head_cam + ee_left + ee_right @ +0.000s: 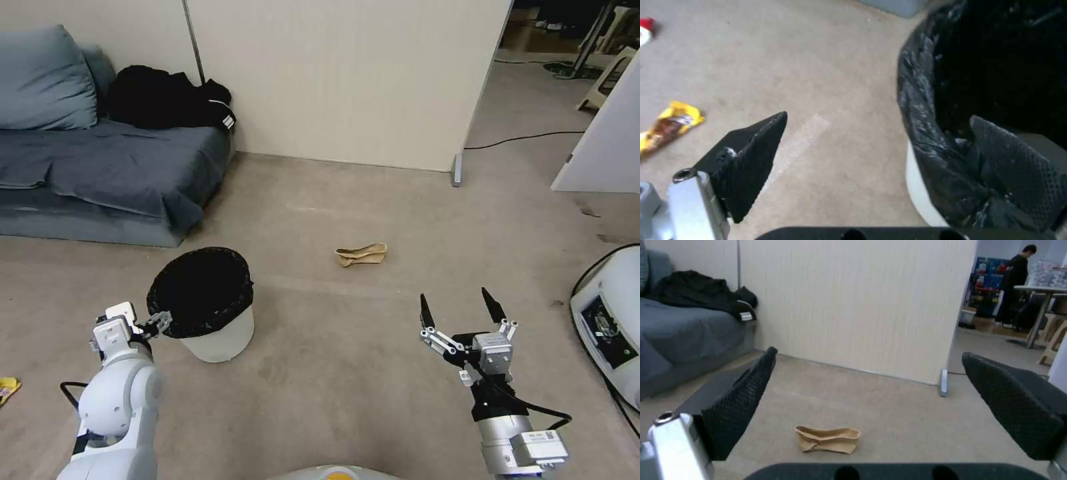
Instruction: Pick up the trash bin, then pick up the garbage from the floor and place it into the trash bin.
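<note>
Down on the carpet, the trash bin (212,313) stands upright in front of the sofa (100,173), its black bag (925,100) folded over the rim. It has not been lifted yet, so the first step of the task is only being set up and all the picking of litter is left to do. A crumpled brown paper bag (361,255) lies well apart from the bin toward the wall panel (347,73), and a yellow snack wrapper (667,125) lies on the floor (347,347) on the bin's other side, with a bit of red and white litter (645,29) farther off.

At the near rim sits the left gripper (157,323), its fingers (746,156) spread wide and straddling the edge: one outside over the carpet, the other inside the bag's mouth, not yet closed on it. Over bare floor hangs the right gripper (460,307), fingers spread wide and empty, facing the paper bag.
</note>
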Available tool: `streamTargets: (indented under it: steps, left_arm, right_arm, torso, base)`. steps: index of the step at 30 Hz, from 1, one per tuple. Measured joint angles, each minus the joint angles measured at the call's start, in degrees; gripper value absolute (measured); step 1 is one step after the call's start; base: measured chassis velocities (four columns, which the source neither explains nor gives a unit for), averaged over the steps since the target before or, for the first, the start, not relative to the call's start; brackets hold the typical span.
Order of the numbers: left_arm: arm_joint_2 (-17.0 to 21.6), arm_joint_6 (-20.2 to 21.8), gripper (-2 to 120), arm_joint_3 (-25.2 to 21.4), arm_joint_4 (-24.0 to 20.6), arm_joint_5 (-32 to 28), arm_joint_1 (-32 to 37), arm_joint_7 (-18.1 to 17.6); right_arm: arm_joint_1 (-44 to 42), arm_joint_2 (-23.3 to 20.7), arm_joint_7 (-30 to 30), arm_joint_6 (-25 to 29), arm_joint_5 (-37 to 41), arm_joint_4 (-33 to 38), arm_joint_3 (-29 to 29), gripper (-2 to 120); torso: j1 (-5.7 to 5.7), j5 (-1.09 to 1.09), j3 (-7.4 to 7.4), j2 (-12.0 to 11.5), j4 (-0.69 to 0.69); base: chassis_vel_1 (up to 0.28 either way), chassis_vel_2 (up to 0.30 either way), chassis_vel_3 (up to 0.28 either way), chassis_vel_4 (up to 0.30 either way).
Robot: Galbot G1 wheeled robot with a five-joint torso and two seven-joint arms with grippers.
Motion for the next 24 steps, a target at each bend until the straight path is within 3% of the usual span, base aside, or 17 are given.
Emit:
streamTargets:
  steps: [4, 18, 24]
  left_arm:
    - [0.6, 0.9, 100, 0.4, 3.8, -3.0, -3.4, 0.0]
    - [1.1, 1.0, 99, 2.5, 13.9, -4.5, -11.0, 0.0]
    - [1.3, 0.5, 91, 2.2, 17.2, -4.2, -12.7, -0.3]
  right_arm:
    - [0.0, 0.0, -0.1, 0.1, 0.0, -0.4, 0.1, 100]
    - [-0.2, 0.0, -0.5, 0.6, -0.2, -0.8, 0.8, 100]
    - [-0.4, 0.0, -0.7, 0.9, -0.4, -1.0, 1.1, 100]
  torso:
    - [0.0, 0.0, 0.0, 0.0, -0.01]
    - [0.0, 0.01, 0.0, 0.0, -0.01]
    - [0.0, 0.04, 0.0, 0.0, 0.0]
  base:
    - [0.0, 0.0, 0.0, 0.0]
    - [0.0, 0.0, 0.0, 0.0]
    - [0.0, 0.0, 0.0, 0.0]
